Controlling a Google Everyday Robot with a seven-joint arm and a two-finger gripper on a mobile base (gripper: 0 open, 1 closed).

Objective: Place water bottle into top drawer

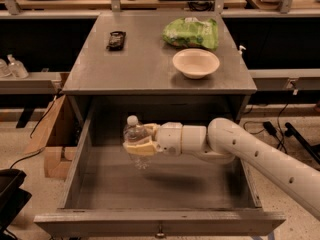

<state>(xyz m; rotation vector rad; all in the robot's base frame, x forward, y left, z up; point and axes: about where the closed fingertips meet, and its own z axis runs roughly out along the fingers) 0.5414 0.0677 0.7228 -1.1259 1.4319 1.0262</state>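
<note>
Where the top drawer (210, 223) lies open, the hand (137, 147) clasps the water bottle (135, 132).

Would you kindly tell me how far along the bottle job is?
Done: the top drawer stands open. In hand: the pincer grips the water bottle upright over the drawer's interior, seemingly off its floor. Left: lowering, releasing, withdrawing.
</note>
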